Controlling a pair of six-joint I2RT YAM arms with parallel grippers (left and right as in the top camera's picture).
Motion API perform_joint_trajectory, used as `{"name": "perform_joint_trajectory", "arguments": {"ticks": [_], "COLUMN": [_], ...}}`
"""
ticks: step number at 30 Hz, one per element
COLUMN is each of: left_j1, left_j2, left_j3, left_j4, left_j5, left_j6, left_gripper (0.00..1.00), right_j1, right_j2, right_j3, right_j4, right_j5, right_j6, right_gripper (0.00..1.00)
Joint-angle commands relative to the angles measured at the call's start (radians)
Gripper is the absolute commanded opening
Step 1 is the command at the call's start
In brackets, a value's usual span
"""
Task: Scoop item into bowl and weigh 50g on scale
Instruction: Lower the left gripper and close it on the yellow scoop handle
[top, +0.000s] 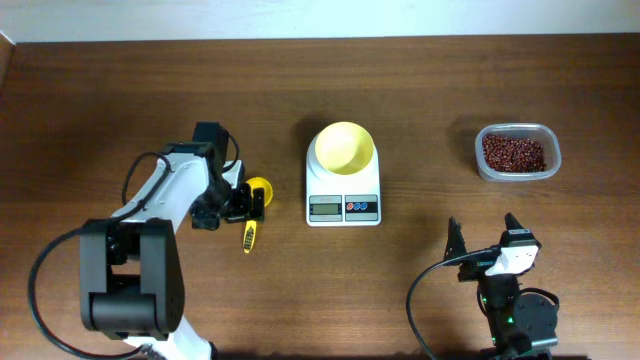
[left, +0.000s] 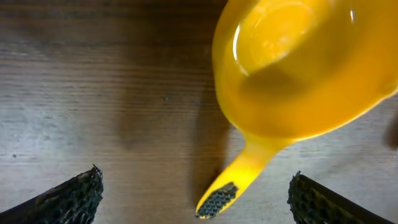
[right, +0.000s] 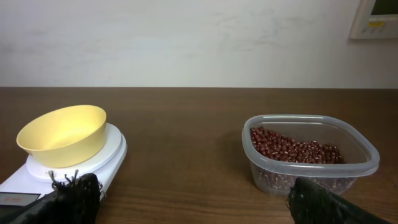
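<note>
Left gripper (left: 196, 198), jaws apart, poised over scoop (left: 298, 74) at 9 o'clock of scale (top: 343, 207), likely for handle grasp; right gripper (top: 483, 235) also apart; bowl (top: 344, 147) on scale.

Honestly, nothing legible here. The scale (top: 343, 186) has a grey display (top: 326, 208) on its near strip, but I can't make out any digits. The marks on the buttons (top: 362, 209) right of it are too tiny. The white panel (right: 377, 17) on the far wall (right: 186, 43), right side, has a yellowish label (right: 375, 25), just blur.
</note>
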Motion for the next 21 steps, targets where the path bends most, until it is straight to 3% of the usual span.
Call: {"name": "perform_joint_trajectory", "arguments": {"ticks": [1, 21], "left_j1": [0.023, 0.063], "left_j2": [0.009, 0.089], "left_j3": [-0.008, -0.017], "left_j4": [0.014, 0.049], "left_j5": [0.012, 0.156], "left_j6": [0.031, 0.121], "left_gripper": [0.99, 0.99], "right_j1": [-0.008, -0.008], "right_j2": [-0.004, -0.004], "right_j3": [-0.005, -0.005], "right_j4": [-0.009, -0.009], "right_j5": [0.002, 0.002], "right_j6": [0.006, 0.006], "right_gripper": [0.99, 0.99]}}
